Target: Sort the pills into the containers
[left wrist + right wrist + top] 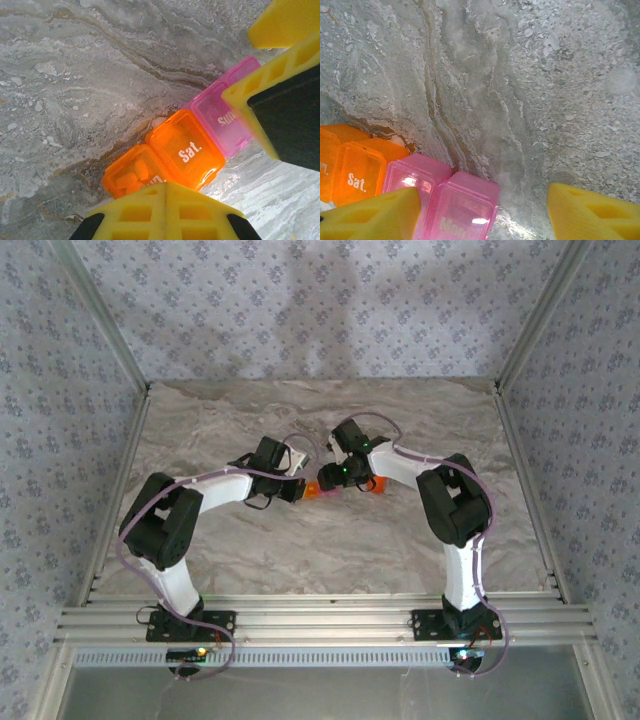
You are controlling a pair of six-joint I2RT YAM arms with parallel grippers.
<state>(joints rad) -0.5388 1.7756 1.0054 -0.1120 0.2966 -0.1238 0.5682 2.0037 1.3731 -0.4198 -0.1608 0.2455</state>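
- Gently: the left gripper (166,192), fingers pressed together at the orange end of the containers (187,147), should brace them.
- Right gripper (482,195), half-spread (nothing held), needs squaring over the pink compartment (462,207).

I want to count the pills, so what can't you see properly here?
Left wrist view: the small orange pills in the end orange translucent plastic compartment; the yellow left gripper covers part, so no full count.
Right wrist view: the pink translucent compartment lettered Mon is cut by the bottom edge.
Top view: the joined compartments are too small.
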